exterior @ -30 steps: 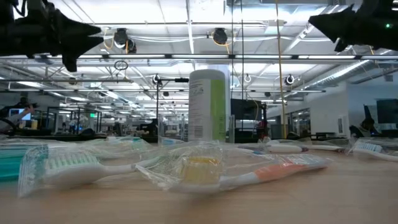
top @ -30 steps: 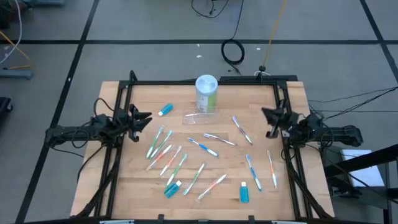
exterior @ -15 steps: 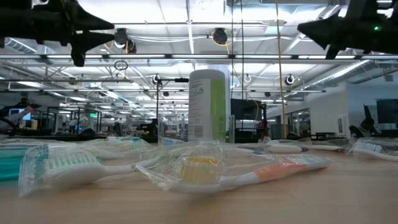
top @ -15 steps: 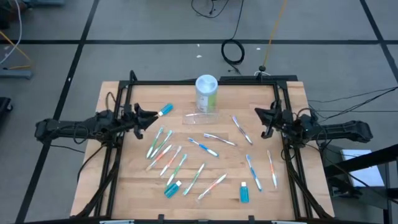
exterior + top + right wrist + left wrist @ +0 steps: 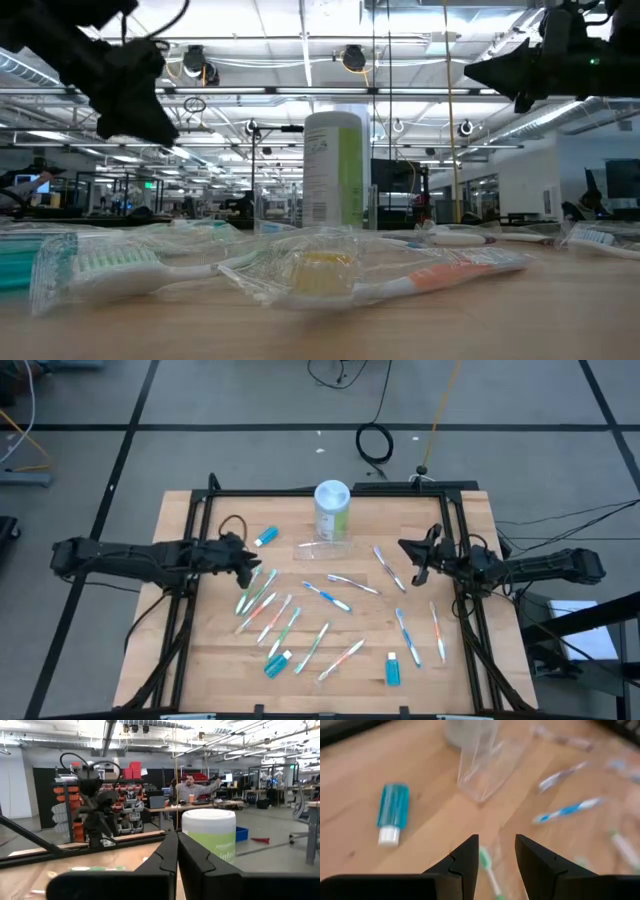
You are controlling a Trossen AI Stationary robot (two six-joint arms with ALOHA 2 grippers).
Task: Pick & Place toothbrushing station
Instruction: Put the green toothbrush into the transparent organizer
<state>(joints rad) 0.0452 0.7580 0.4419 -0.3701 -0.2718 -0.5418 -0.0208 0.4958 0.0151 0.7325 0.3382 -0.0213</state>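
Person (image 5: 192, 787) — right wrist view only

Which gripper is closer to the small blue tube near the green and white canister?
Left. The left gripper hovers just beside the blue tube; the right gripper is far across the table.

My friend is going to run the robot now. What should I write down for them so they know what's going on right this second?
Left hand: open, holding nothing, tilted down over the top of the left bunch of toothbrushes, with a green one just under its fingers.
Right hand: shut, holding nothing, up in the air near the right side.
Things: toothbrushes lie spread over the table; one blue tube sits by the left hand, two more near the front edge; a clear plastic piece lies in front of the white-and-green canister.
Done: nothing picked up so far.
Left: everything. Likely next, grabbing a brush with the left hand.
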